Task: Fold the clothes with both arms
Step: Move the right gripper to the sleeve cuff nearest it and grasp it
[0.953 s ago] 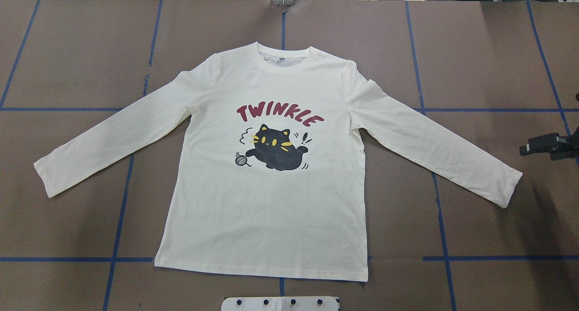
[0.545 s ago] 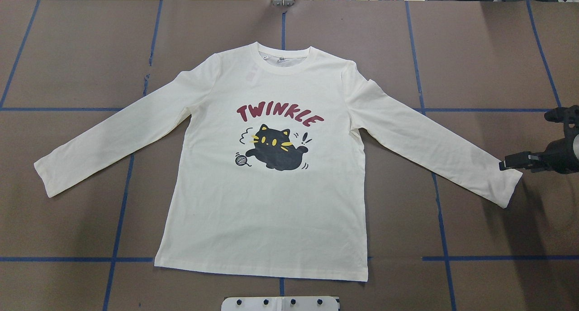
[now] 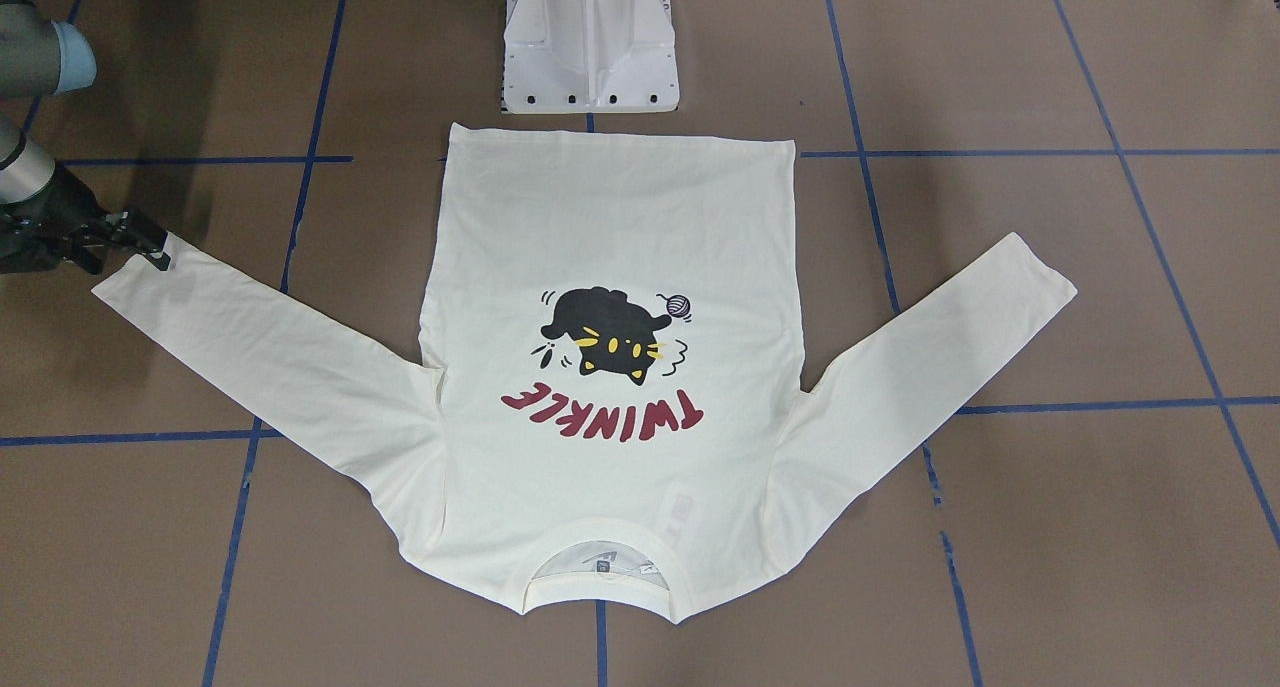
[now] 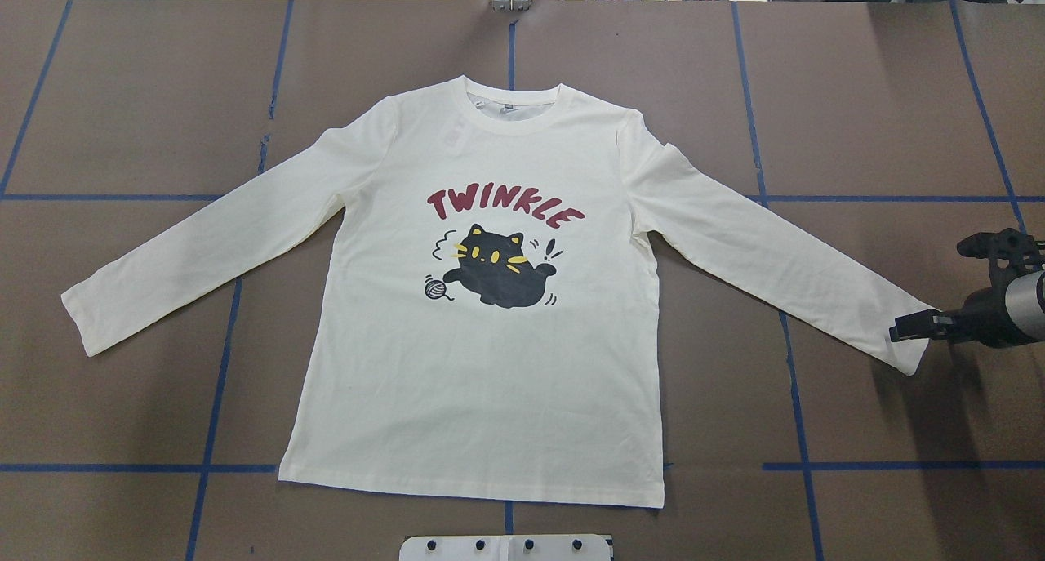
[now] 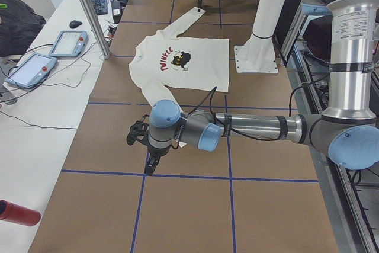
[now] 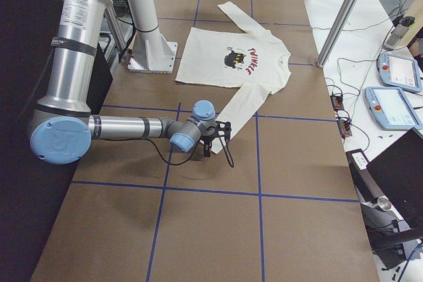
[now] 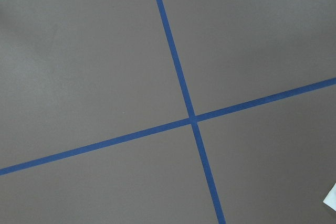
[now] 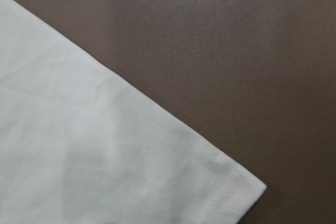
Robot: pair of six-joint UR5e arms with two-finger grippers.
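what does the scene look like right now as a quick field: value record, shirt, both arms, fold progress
shirt: cream long-sleeved T-shirt, flat on the table, sleeves spread
print: black cat and red TWINKLE, facing up
right arm: right gripper at the cuff of the sleeve on the robot's right; contact and jaw state unclear
left arm: left gripper points down over bare table, off the shirt; jaw state unclear
fold progress: nothing folded yet

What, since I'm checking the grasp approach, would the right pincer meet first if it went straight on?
Most likely the sleeve cuff of the T-shirt: the right pincer points at it, and its wrist view shows the cuff's corner. The gap between them is unclear.
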